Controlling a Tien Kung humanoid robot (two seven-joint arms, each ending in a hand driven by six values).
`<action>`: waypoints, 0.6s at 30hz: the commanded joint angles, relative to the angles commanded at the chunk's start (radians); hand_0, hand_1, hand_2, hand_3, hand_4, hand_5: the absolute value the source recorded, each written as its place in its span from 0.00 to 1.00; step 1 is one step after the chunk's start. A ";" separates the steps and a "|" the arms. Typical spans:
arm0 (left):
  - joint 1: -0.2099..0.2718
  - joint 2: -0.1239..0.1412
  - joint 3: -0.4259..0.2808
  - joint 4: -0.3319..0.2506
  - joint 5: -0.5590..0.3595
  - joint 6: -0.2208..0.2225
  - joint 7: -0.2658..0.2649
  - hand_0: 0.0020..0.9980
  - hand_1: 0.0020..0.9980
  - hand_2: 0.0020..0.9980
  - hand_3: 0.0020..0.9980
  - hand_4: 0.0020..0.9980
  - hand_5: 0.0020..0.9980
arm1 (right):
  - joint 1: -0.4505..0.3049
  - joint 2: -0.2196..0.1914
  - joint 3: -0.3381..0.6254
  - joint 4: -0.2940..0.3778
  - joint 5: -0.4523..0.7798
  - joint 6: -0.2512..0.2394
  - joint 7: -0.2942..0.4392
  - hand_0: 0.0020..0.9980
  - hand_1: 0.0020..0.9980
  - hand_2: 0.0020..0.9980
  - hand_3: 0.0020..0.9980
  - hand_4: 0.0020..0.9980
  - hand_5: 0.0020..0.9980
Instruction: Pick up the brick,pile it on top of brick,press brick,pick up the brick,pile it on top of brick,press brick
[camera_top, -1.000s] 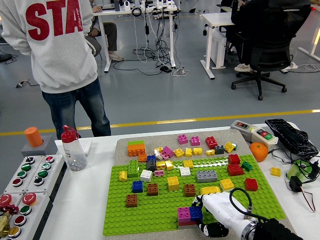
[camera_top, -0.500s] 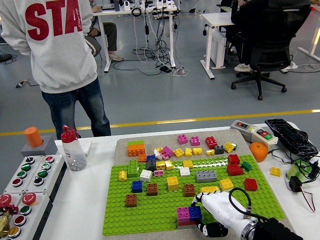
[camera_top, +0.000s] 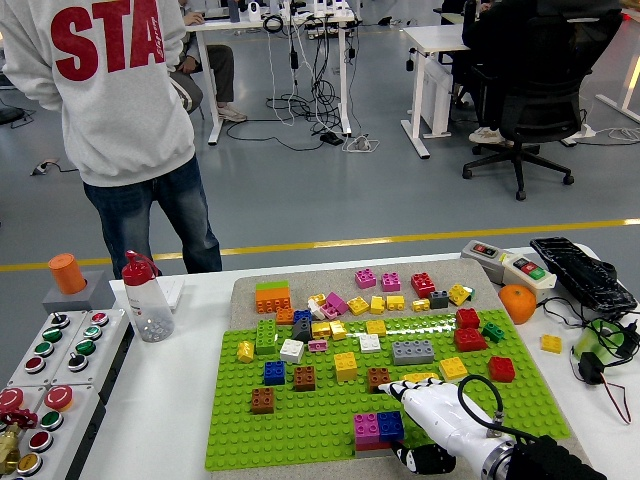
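A green baseplate (camera_top: 320, 420) on the white table carries many scattered bricks. Near its front edge a magenta brick (camera_top: 366, 429) and a blue brick (camera_top: 390, 425) stand side by side on a red one. My right hand (camera_top: 408, 412), white with a black arm, lies just right of the blue brick and holds nothing. Its fingers (camera_top: 398, 391) stretch flat toward a brown brick (camera_top: 379, 378), and the thumb curls below by the plate's edge. A yellow brick (camera_top: 420, 380) shows just behind the hand. The left arm is out of view.
A person in a grey sweatshirt (camera_top: 110, 90) stands at the far left, back turned. A water bottle (camera_top: 147, 298) and button boxes (camera_top: 50, 370) are on the left. An orange (camera_top: 517, 303), switch box (camera_top: 505, 262) and cables lie on the right.
My right hand has shifted slightly up and left, and its fingers have stretched out toward the brown brick. The bricks have not moved.
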 joint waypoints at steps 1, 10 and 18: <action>0.000 0.000 0.000 0.000 0.001 0.000 0.000 0.66 0.68 0.70 0.57 0.30 1.00 | -0.001 0.000 0.001 0.001 0.000 -0.002 0.001 0.93 0.87 0.95 0.95 0.67 0.21; 0.004 -0.001 -0.004 0.000 0.008 0.000 0.002 0.66 0.68 0.70 0.57 0.30 1.00 | -0.016 -0.008 0.021 0.032 0.012 -0.014 0.016 0.93 0.87 0.96 0.97 0.69 0.22; 0.007 -0.001 -0.008 0.000 0.016 0.000 0.003 0.66 0.68 0.70 0.57 0.30 1.00 | -0.041 -0.024 0.068 0.058 0.014 -0.023 0.038 0.93 0.87 0.95 0.96 0.70 0.23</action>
